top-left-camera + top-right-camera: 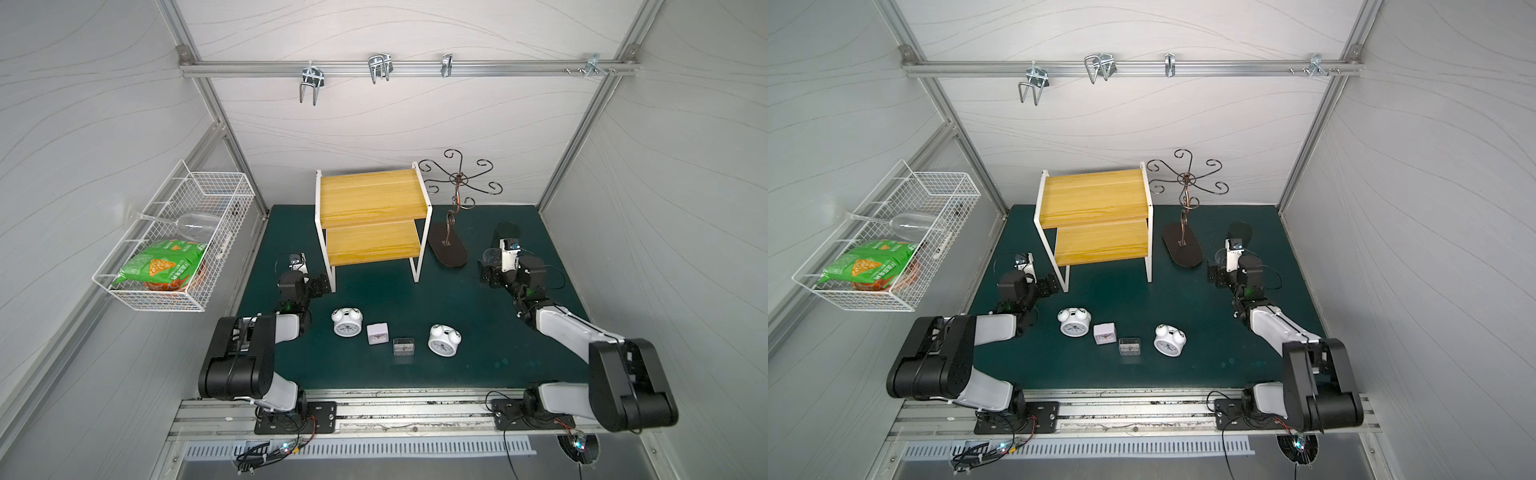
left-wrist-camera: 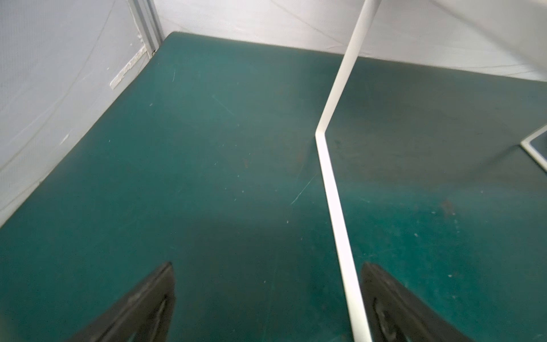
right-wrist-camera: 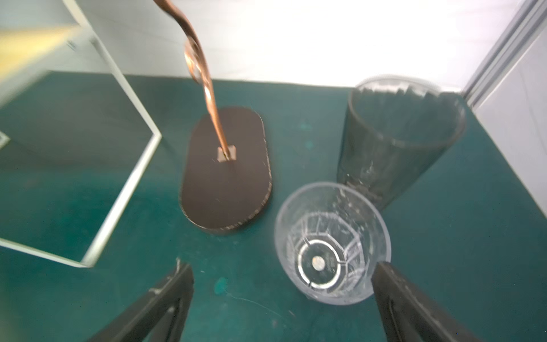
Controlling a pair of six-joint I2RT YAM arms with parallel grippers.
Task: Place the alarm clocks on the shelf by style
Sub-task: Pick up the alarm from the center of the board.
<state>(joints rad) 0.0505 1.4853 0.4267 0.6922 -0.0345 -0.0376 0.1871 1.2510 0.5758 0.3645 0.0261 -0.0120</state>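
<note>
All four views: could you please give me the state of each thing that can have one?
Shelf: both boards bare.
Round clocks: on the mat.
Square clocks: on the mat.
Left gripper: open, empty.
Right gripper: open, empty.
Clear glass: upright, empty.
Dark glass: upright.
Wine glass: lying in basket.
Stand: upright.

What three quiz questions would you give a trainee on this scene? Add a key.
1. How many alarm clocks lie on the green mat?
2. True or false: one of them already sits on the shelf.
3. What is in the wire basket? A: a hammer. B: a green snack bag. C: a book.
Key: 1 four; 2 false; 3 B.
</note>
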